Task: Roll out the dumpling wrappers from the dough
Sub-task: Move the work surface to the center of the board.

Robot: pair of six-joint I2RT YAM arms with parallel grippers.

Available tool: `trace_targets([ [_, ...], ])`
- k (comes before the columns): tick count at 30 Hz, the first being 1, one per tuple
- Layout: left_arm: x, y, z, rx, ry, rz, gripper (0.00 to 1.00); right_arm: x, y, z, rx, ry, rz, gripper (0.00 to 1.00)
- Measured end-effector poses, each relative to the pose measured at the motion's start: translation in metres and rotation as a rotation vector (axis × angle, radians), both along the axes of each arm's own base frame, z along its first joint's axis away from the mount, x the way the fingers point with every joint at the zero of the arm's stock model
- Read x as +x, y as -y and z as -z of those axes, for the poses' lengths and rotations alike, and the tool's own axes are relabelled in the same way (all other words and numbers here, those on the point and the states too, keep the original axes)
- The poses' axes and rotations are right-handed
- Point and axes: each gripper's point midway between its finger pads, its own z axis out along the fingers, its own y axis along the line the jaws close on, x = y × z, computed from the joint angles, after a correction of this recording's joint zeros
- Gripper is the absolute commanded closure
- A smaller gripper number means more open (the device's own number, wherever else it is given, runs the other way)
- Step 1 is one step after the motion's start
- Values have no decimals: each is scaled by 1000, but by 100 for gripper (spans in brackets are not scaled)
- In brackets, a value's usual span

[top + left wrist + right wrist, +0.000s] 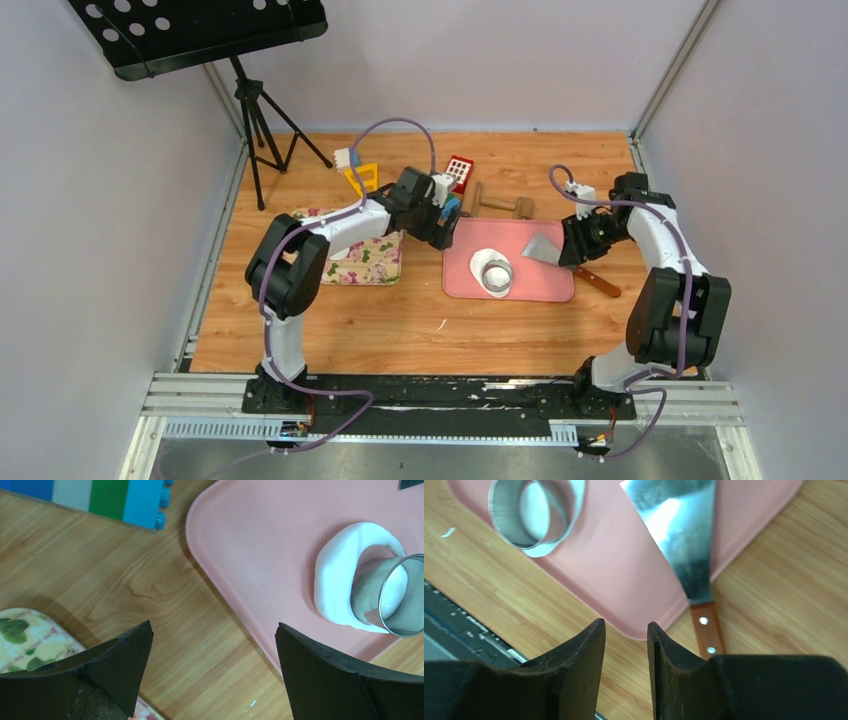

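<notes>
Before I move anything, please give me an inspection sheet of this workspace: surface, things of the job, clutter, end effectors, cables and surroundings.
Surface: wooden table with a pink mat lying on it.
Job's things: flattened dough on the mat, metal ring set on it; scraper with its blade on the mat and its handle on the table.
Clutter: floral cloth left of the mat; coloured blocks and wooden tool behind the mat.
End effectors: left end effector wide open, empty; right end effector slightly open, empty.
Cables: purple cable looped above each arm.
Surroundings: music stand in the far left corner; grey walls.
</notes>
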Motion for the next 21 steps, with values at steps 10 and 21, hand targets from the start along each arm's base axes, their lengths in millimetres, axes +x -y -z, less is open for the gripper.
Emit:
trace_targets([
  [10, -3, 6, 18, 37, -26, -35, 0, 74, 46, 42, -178, -49, 202, 65],
  [21, -4, 8, 18, 26, -30, -34, 0, 114, 51, 80, -191, -116, 264, 93],
])
